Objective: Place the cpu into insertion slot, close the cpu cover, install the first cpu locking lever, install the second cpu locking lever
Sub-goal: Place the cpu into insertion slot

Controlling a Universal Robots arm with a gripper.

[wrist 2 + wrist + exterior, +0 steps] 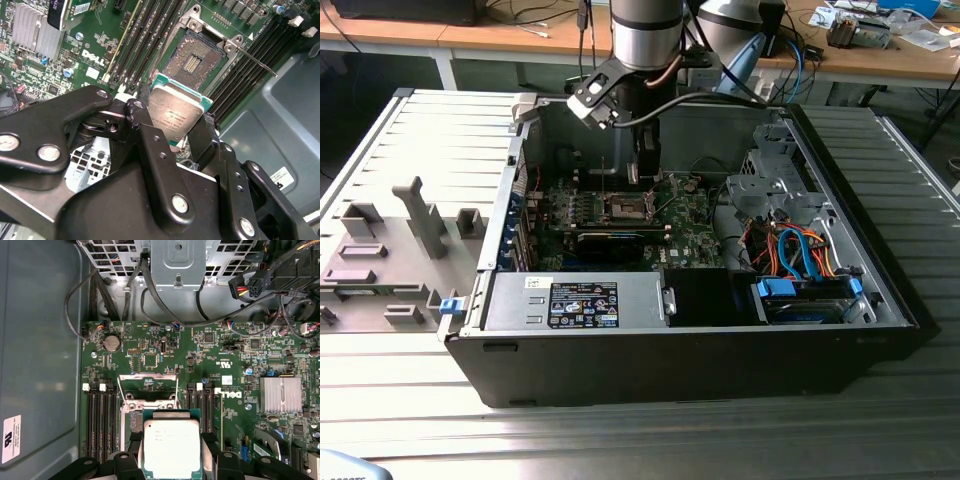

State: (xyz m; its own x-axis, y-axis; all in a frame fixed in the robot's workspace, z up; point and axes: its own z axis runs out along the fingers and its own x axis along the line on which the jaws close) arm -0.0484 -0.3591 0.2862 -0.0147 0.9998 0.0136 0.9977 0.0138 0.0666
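Note:
In both wrist views my gripper (175,112) (171,440) is shut on the cpu (176,116) (171,447), a flat square chip with a dull silver top, held by two opposite edges between black fingers (141,107). The cpu hangs above the green motherboard, close over the insertion slot (196,57) (131,422), whose dark contact field lies bare. The silvery cpu cover (148,376) stands swung open at the socket's far side. A thin locking lever (257,62) sticks out beside the socket. In the exterior view the gripper (645,168) reaches down into the open case over the socket (628,208).
Long black memory slots (100,420) (202,405) flank the socket. A finned heatsink (280,395) sits on the board, and a metal drive cage with cables (175,270) stands behind it. The case walls (800,130) ring the board. A grey fixture tray (390,260) lies at the exterior view's left.

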